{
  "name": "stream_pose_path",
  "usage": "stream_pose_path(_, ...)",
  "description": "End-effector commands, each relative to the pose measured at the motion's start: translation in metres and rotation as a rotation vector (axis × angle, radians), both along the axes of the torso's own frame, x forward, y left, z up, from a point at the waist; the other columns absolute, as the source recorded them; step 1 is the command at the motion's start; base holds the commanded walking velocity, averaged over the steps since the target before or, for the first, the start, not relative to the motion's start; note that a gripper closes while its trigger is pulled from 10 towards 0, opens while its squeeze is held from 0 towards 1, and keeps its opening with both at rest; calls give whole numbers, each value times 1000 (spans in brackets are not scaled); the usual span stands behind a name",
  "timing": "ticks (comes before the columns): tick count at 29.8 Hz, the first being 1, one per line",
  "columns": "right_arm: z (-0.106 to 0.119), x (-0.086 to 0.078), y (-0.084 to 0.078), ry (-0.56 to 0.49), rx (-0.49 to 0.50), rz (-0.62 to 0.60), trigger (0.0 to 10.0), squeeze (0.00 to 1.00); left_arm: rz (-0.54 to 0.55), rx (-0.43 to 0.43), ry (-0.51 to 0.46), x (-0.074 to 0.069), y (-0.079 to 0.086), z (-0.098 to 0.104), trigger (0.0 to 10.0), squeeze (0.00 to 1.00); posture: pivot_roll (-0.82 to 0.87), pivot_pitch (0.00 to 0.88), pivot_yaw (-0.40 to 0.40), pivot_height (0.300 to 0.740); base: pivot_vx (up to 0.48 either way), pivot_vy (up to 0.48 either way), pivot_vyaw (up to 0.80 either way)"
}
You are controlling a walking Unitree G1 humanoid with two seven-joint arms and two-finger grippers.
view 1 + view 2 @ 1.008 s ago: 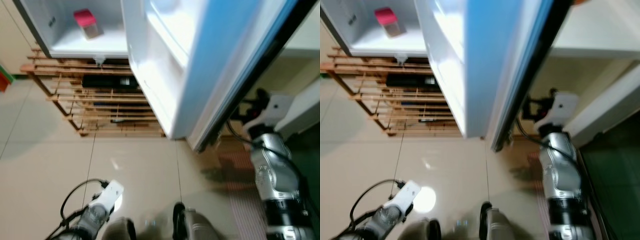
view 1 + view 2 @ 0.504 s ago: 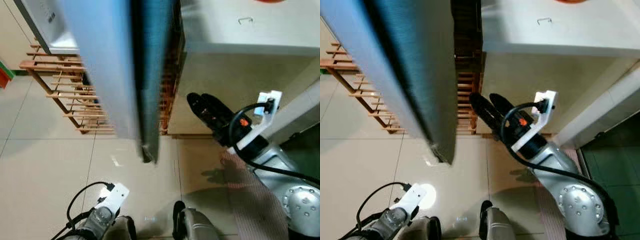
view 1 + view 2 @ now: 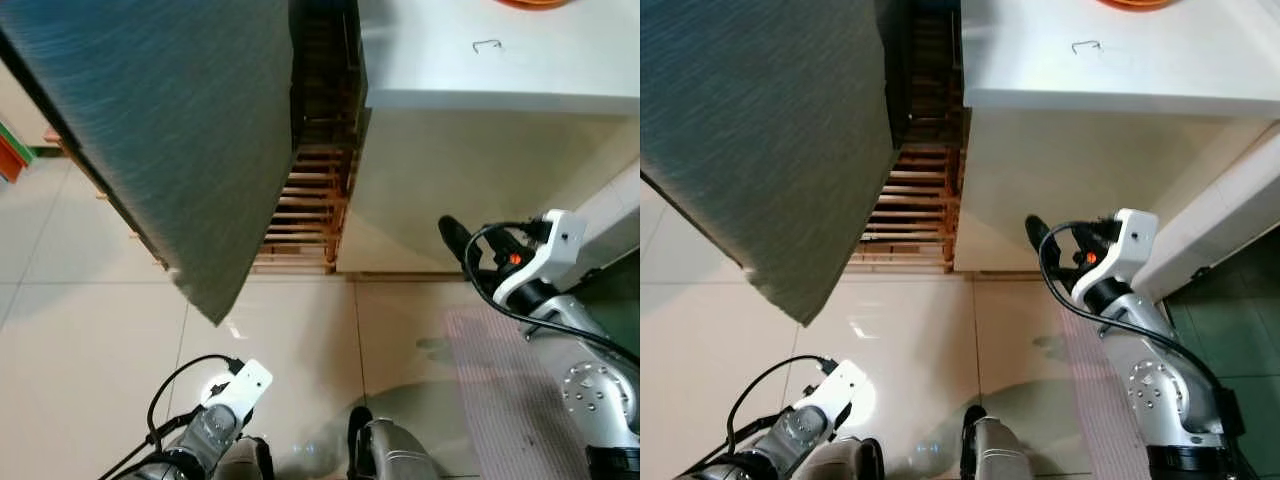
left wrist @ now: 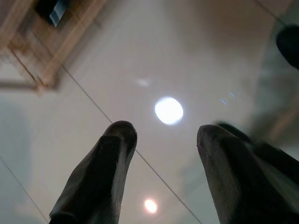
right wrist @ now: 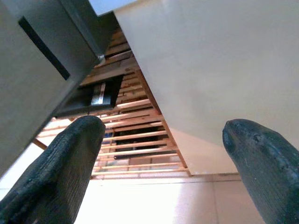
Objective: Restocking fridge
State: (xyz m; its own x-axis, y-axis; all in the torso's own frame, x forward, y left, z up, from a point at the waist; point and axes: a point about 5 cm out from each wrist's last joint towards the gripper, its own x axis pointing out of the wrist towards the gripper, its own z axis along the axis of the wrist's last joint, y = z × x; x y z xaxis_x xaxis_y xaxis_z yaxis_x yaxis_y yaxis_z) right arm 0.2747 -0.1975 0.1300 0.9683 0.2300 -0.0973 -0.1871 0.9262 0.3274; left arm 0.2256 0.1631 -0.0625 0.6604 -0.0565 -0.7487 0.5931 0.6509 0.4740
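Fridge door [image 3: 170, 130] ajar, well apart from right gripper [image 5: 161, 154], jaws spread

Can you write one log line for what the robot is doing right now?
fridge door: ajar, dark grey front showing | right gripper: open, empty, raised beside white counter | left gripper: open, empty, moving above tile floor

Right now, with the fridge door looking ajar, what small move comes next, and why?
Probably draw the right pincer back toward the body. It hangs open and empty beside the white cabinet, while the grey fridge door still stands ajar, out of its grip.
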Motion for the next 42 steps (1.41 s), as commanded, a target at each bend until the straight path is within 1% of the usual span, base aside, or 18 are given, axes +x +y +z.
stream_pose_path(1, -10, -1, -5, 18, -58, -32, 10000, 0, -63, -2, -33, 1, -8, 1, 10000, 0, -3, 80, -3, 740, 0, 0, 0)
stream_pose_path(2, -16, 0, -8, 19, -83, -78, 10000, 0, -97, -28, -120, 15, -18, 12, 10000, 0, 2, 70, 1, 740, 0, 0, 0)
stream_pose_path(3, -16, 0, -8, 19, -83, -78, 10000, 0, -97, -28, -120, 15, -18, 12, 10000, 0, 2, 70, 1, 740, 0, 0, 0)
stream_pose_path(5, -22, 1, -12, 26, -82, -124, 10000, 0, -115, -93, -231, 35, -33, 29, 10000, 0, 9, 62, 4, 740, 0, 0, 0)
stream_pose_path(6, -27, 1, -12, 30, -94, -143, 10000, 0, -132, -208, -356, 57, -55, 54, 10000, 0, 19, 51, 9, 740, 0, 0, 0)
stream_pose_path(8, -29, 1, -11, 31, -88, -141, 10000, 0, -149, -261, -412, 66, -65, 66, 10000, 0, 21, 51, 10, 740, 0, 0, 0)
stream_pose_path(9, -33, 1, -10, 35, -92, -140, 10000, 0, -198, -367, -496, 81, -82, 91, 10000, 0, 25, 45, 12, 740, 0, 0, 0)
stream_pose_path(10, -33, 1, -10, 35, -92, -140, 10000, 0, -198, -367, -496, 81, -82, 91, 10000, 0, 25, 45, 12, 740, 0, 0, 0)
stream_pose_path(12, -37, 3, -8, 34, -95, -142, 10000, 0, -274, -484, -565, 91, -102, 118, 10000, 0, 29, 38, 15, 740, 0, 0, 0)
stream_pose_path(14, -37, 4, -7, 27, -95, -149, 10000, 0, -282, -510, -583, 94, -106, 126, 10000, 0, 29, 36, 16, 740, 0, 0, 0)
stream_pose_path(15, -36, 5, -6, 3, -107, -158, 10000, 0, -263, -544, -636, 102, -109, 142, 10000, 0, 29, 36, 17, 740, 0, 0, 0)
stream_pose_path(17, -35, 6, -6, -6, -110, -157, 10000, 0, -251, -556, -651, 104, -108, 147, 10000, 0, 29, 36, 17, 740, 0, 0, 0)
stream_pose_path(19, -32, 6, -1, -35, -114, -146, 10000, 0, -177, -635, -788, 114, -99, 179, 10000, 0, 31, 40, 17, 740, 0, 0, 0)
stream_pose_path(26, -39, 5, 5, -26, -106, -126, 10000, 0, -66, -679, -1018, 117, -68, 232, 10000, 0, 47, 47, 12, 740, 0, 0, 0)
stream_pose_path(30, -40, 6, 7, -25, -102, -114, 10000, 0, -8, -611, -1110, 112, -54, 245, 10000, 0, 51, 51, 7, 740, 0, 0, 0)
stream_pose_path(35, -42, 6, 9, -19, -96, -99, 10000, 0, 227, -496, -1232, 107, -15, 257, 10000, 0, 56, 54, 3, 740, 0, 0, 0)
stream_pose_path(40, -45, 5, 10, -13, -97, -87, 10000, 0, 352, -383, -1257, 103, 11, 258, 10000, 0, 57, 56, 3, 740, 0, 0, 0)
stream_pose_path(42, -46, 5, 10, -11, -97, -86, 10000, 0, 372, -368, -1236, 104, 14, 255, 10000, 0, 55, 58, 3, 740, 0, 0, 0)
